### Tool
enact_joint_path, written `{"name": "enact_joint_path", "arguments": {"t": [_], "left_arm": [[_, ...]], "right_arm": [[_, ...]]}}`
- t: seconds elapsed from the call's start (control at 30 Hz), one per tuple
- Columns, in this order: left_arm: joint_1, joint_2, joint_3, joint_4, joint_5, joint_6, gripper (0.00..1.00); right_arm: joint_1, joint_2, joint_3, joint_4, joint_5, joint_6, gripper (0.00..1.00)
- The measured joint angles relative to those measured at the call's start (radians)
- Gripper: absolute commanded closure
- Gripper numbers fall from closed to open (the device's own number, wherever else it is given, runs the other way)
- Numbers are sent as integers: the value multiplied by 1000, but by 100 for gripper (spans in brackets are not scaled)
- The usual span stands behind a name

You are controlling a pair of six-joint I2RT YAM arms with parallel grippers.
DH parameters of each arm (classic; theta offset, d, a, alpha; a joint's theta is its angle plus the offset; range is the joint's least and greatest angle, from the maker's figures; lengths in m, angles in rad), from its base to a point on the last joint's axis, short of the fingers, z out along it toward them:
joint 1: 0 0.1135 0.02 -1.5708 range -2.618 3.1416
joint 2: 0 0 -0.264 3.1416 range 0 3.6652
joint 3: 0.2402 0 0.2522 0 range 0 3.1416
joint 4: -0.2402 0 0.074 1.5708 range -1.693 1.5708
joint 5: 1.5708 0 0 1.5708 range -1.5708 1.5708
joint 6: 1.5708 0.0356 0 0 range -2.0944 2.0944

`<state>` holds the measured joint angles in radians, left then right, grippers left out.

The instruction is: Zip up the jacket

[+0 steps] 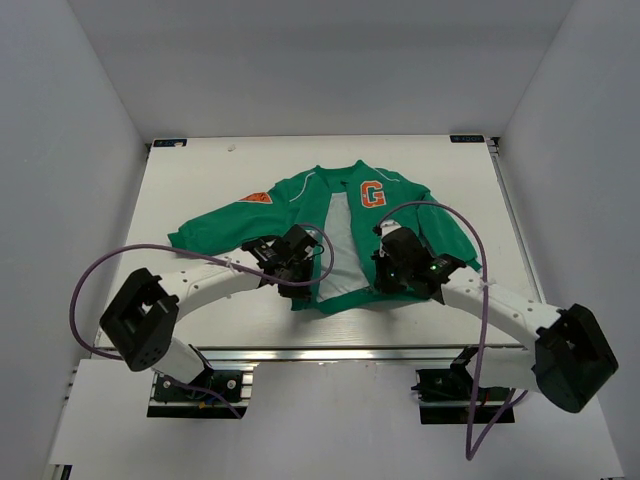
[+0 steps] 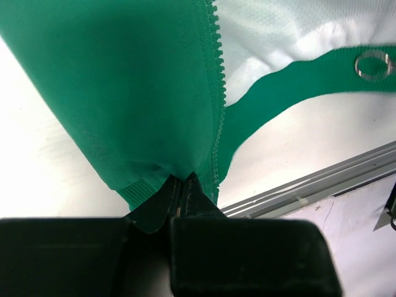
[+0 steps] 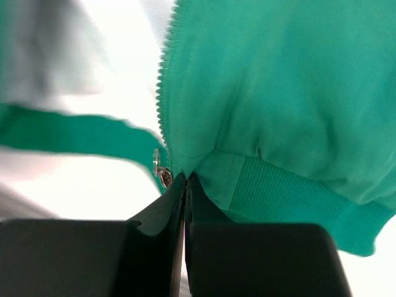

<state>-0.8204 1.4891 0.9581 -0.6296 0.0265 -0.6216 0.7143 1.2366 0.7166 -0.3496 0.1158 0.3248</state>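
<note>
The jacket lies open on the table, front up, with the hem on the arms' side of the orange G. Your left fingers are pressed together on the hem corner across the opening from the G, right at the zip teeth. Your right fingers are pressed together on the corner on the G's side, just beside the slider. The cloth looks light and soft, and I think it will fold and slip easily. The thicker ribbed hem seems the better place to hold.
</note>
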Motion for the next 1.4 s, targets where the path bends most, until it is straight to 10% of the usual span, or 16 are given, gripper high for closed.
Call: {"name": "enact_joint_path", "arguments": {"t": [0.17, 0.87, 1.4], "left_arm": [[0, 27, 0, 21, 27, 5, 72], [0, 98, -2, -21, 31, 17, 81], [0, 50, 23, -82, 19, 24, 78]], "right_arm": [[-1, -72, -19, 16, -175, -3, 100], [-1, -88, -33, -159, -1, 45, 88], [-1, -120, -24, -167, -94, 34, 100]]}}
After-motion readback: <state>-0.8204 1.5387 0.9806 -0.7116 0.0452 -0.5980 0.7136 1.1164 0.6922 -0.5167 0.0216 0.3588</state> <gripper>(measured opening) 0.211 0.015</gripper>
